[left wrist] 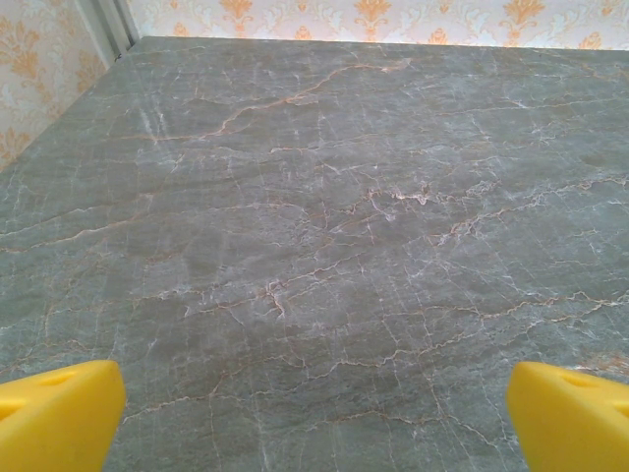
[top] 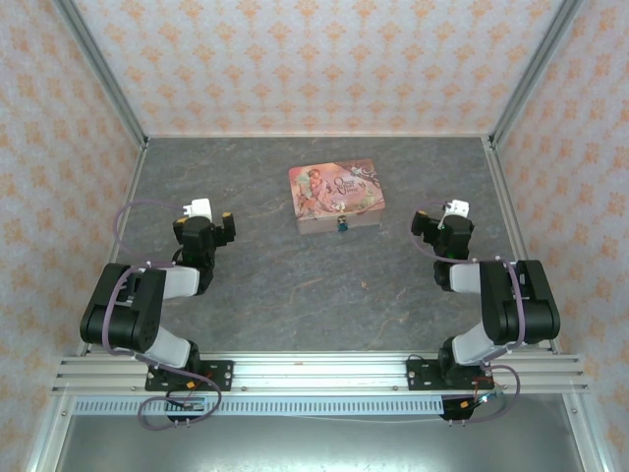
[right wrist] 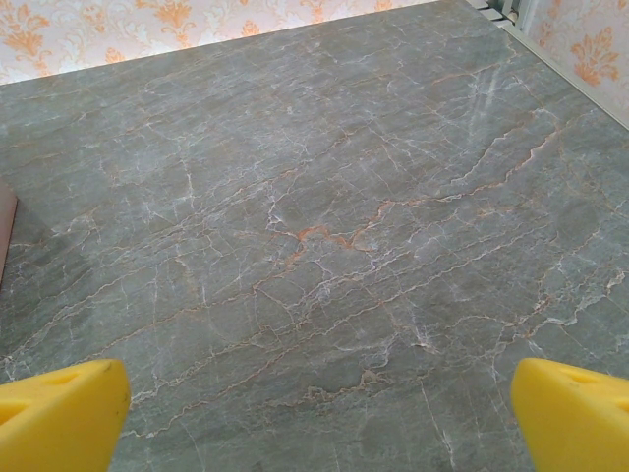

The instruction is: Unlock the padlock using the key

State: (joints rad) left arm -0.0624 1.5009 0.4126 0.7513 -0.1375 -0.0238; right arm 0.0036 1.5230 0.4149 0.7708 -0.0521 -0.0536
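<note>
The padlock (top: 343, 224) is a tiny blue-teal body at the front edge of a pink illustrated tin (top: 334, 195), mid-table in the top view. The key is hidden; I cannot make it out beside the padlock. My left gripper (top: 207, 215) hovers left of the tin, well apart from it, and is open. In the left wrist view the left gripper (left wrist: 314, 423) shows yellow fingertips (left wrist: 59, 413) spread wide over bare table. My right gripper (top: 440, 216) stands right of the tin, open. Its wrist view has the right gripper (right wrist: 314, 418) with fingertips (right wrist: 575, 413) wide apart and nothing between them.
The grey marbled table (top: 295, 285) is walled by patterned panels with metal posts (top: 98, 69) at the back corners. A sliver of the pink tin (right wrist: 4, 231) shows at the left edge of the right wrist view. An aluminium rail (top: 314, 372) carries both arm bases.
</note>
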